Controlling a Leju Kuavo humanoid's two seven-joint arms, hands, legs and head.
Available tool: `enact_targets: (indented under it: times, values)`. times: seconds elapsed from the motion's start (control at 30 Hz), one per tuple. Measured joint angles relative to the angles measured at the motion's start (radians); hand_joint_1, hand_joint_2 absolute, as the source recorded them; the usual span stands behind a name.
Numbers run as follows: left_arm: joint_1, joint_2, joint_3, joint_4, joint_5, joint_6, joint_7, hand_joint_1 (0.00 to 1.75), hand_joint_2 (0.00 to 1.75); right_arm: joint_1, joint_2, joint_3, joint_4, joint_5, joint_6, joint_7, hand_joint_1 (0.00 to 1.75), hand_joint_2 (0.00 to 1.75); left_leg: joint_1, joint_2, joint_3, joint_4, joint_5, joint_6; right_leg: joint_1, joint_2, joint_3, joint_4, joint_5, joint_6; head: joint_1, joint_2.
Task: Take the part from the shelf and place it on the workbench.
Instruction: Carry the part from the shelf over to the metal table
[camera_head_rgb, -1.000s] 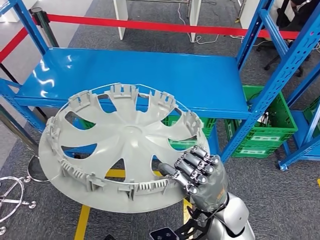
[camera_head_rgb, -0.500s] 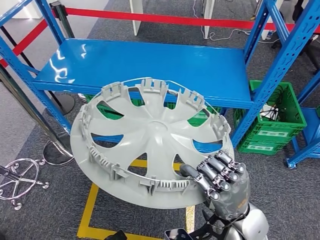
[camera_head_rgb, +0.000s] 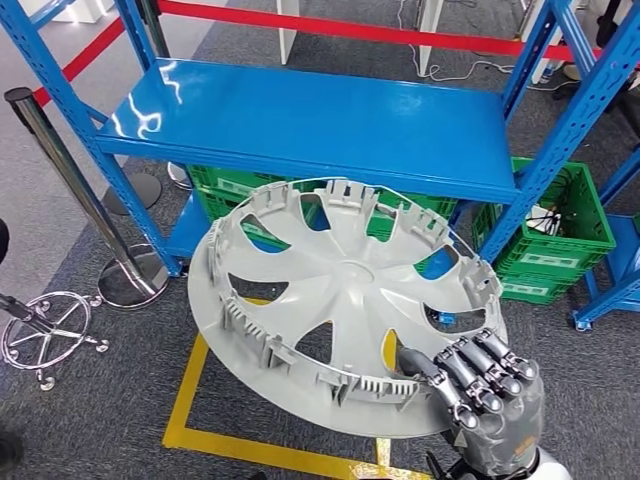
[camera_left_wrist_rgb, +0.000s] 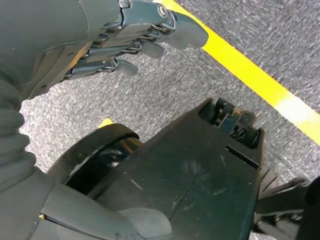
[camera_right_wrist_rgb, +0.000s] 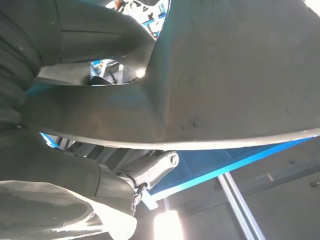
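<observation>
Below the blue shelf (camera_head_rgb: 317, 125), right hand (camera_head_rgb: 483, 400) still grips the wheel cover (camera_head_rgb: 340, 300), view shifted leftward

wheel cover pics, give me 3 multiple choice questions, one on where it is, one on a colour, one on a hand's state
1. Where is the wheel cover?
A. lying on the blue shelf
B. held off the shelf, above the floor
C. inside a green crate

2. What colour are the crates under the shelf?
A. green
B. red
C. white

3. What is the right hand doing?
A. hanging with nothing in it
B. pressing on the shelf
C. gripping the wheel cover's rim

Answers:
1. B, the head view shows the cover in front of the bare shelf, over grey floor and yellow tape.
2. A, the crates are green.
3. C, its fingers lie over the rim while the thumb reaches under.
</observation>
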Motion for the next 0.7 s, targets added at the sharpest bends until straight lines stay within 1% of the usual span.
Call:
enact_targets:
  times: [0.03,0.07,0.1,0.13,0.17,0.2,0.23,0.27,0.3,0.33,0.37,0.4,0.43,0.47,0.5,0.53,0.57,0.6,0.7]
  values:
    - [-0.001,-0.001,-0.002,0.0,0.0,0.001,0.0,0.0,1.75,0.001,0.0,-0.002,-0.004,0.0,0.0,0.0,1.75,1.75,-0.001,-0.001,-0.013,0.008,0.006,-0.005,0.0,0.001,0.051,-0.074,0.006,0.0,0.002,0.0]
    - [-0.001,-0.001,-0.004,0.0,0.0,0.002,0.0,0.0,1.75,0.002,0.0,-0.003,-0.008,0.0,0.0,0.0,1.75,1.75,-0.002,-0.002,-0.022,0.014,0.013,-0.011,0.001,0.003,0.092,-0.136,0.0,-0.004,0.004,0.0]
    - [-0.001,-0.001,-0.005,0.0,0.0,0.003,0.0,0.0,1.75,0.004,0.001,-0.005,-0.012,0.0,0.0,0.0,1.75,1.75,-0.003,-0.003,-0.027,0.018,0.022,-0.016,0.002,0.005,0.115,-0.176,-0.013,-0.009,0.003,0.0]
    - [-0.001,-0.002,-0.006,0.0,-0.001,0.004,0.0,0.0,1.75,0.005,0.002,-0.006,-0.015,0.001,0.0,0.0,1.75,1.75,-0.003,-0.004,-0.03,0.018,0.031,-0.021,0.005,0.006,0.122,-0.193,-0.019,-0.015,0.003,0.0]
    - [0.0,-0.002,-0.007,0.0,-0.001,0.005,0.0,0.0,1.75,0.007,0.003,-0.008,-0.017,0.001,0.0,0.0,1.75,1.75,-0.003,-0.004,-0.032,0.016,0.041,-0.026,0.006,0.006,0.113,-0.193,-0.014,-0.025,0.001,0.0]
    - [0.0,-0.001,-0.007,0.0,-0.001,0.005,0.0,0.0,1.75,0.007,0.004,-0.01,-0.019,0.001,0.0,0.0,1.75,1.75,-0.001,-0.005,-0.037,0.019,0.038,-0.032,0.006,0.003,0.102,-0.192,-0.005,-0.033,-0.001,0.0]
    - [0.0,-0.001,-0.007,0.0,-0.001,0.005,0.0,0.0,1.75,0.007,0.005,-0.012,-0.02,0.001,0.0,0.0,1.75,1.75,0.0,-0.005,-0.043,0.032,0.016,-0.037,0.005,0.0,0.091,-0.192,0.004,-0.043,-0.003,0.0]
    - [0.001,-0.001,-0.008,0.0,-0.001,0.004,0.0,0.0,1.75,0.007,0.007,-0.013,-0.021,0.0,0.0,0.0,1.75,1.75,0.001,-0.005,-0.052,0.062,-0.026,-0.042,0.004,-0.003,0.079,-0.193,0.015,-0.053,-0.009,0.0]
    - [0.0,-0.001,-0.009,0.0,-0.002,0.004,0.0,0.0,1.75,0.006,0.009,-0.015,-0.023,-0.002,0.0,0.0,1.75,1.75,0.003,-0.005,-0.062,0.109,-0.085,-0.047,0.004,-0.006,0.068,-0.193,0.027,-0.059,-0.015,0.0]
    - [-0.001,-0.001,-0.01,0.0,-0.002,0.004,0.002,0.0,1.75,0.004,0.011,-0.017,-0.024,-0.005,0.0,0.0,1.75,1.75,0.004,-0.005,-0.069,0.171,-0.141,-0.05,0.005,-0.007,0.056,-0.192,0.04,-0.063,-0.022,0.0]
    - [-0.004,0.0,-0.012,0.0,-0.001,0.005,0.003,0.0,1.75,0.0,0.012,-0.018,-0.025,-0.009,0.0,0.0,1.75,1.75,0.005,-0.005,-0.073,0.232,-0.177,-0.052,0.007,-0.008,0.042,-0.19,0.053,-0.065,-0.028,0.0]
    - [-0.007,0.0,-0.013,0.0,0.001,0.007,0.005,0.0,1.75,-0.005,0.013,-0.02,-0.025,-0.013,0.0,0.0,1.75,1.75,0.006,-0.005,-0.07,0.278,-0.187,-0.053,0.008,-0.009,0.025,-0.187,0.066,-0.065,-0.033,0.0]
    - [-0.01,0.0,-0.014,0.0,0.003,0.011,0.007,0.0,1.75,-0.01,0.013,-0.022,-0.025,-0.017,0.0,0.0,1.75,1.75,0.006,-0.005,-0.056,0.298,-0.172,-0.052,0.01,-0.01,0.005,-0.182,0.078,-0.065,-0.036,0.0]
    - [-0.012,0.0,-0.014,0.0,0.006,0.014,0.008,0.0,1.75,-0.015,0.013,-0.023,-0.025,-0.02,0.0,0.0,1.75,1.75,0.006,-0.005,-0.029,0.287,-0.141,-0.049,0.012,-0.011,-0.015,-0.177,0.09,-0.064,-0.038,0.0]
    - [-0.014,0.001,-0.014,-0.001,0.007,0.016,0.009,0.0,1.75,-0.019,0.013,-0.024,-0.025,-0.022,0.0,0.0,1.75,1.75,0.005,-0.005,0.011,0.247,-0.113,-0.044,0.014,-0.011,-0.033,-0.173,0.1,-0.063,-0.039,0.0]
    - [-0.015,0.001,-0.014,-0.001,0.008,0.017,0.009,0.0,1.75,-0.022,0.013,-0.025,-0.025,-0.023,0.0,0.0,1.75,1.75,0.005,-0.005,0.046,0.206,-0.094,-0.039,0.015,-0.01,-0.045,-0.17,0.107,-0.061,-0.039,0.0]
    - [-0.016,0.002,-0.013,-0.002,0.008,0.017,0.008,0.0,1.75,-0.024,0.013,-0.026,-0.025,-0.024,0.0,0.0,1.75,1.75,0.004,-0.005,0.071,0.174,-0.085,-0.036,0.016,-0.01,-0.051,-0.168,0.112,-0.06,-0.039,0.0]
    - [-0.016,0.002,-0.013,-0.002,0.007,0.018,0.008,0.0,1.75,-0.026,0.013,-0.026,-0.025,-0.025,0.0,0.0,1.75,1.75,0.004,-0.005,0.084,0.156,-0.085,-0.034,0.016,-0.01,-0.054,-0.168,0.114,-0.06,-0.038,0.0]
    - [-0.016,0.002,-0.013,-0.002,0.007,0.018,0.008,0.0,1.75,-0.026,0.013,-0.026,-0.025,-0.025,0.0,0.0,1.75,1.75,0.004,-0.005,0.084,0.156,-0.085,-0.034,0.016,-0.01,-0.054,-0.168,0.114,-0.06,-0.038,0.0]
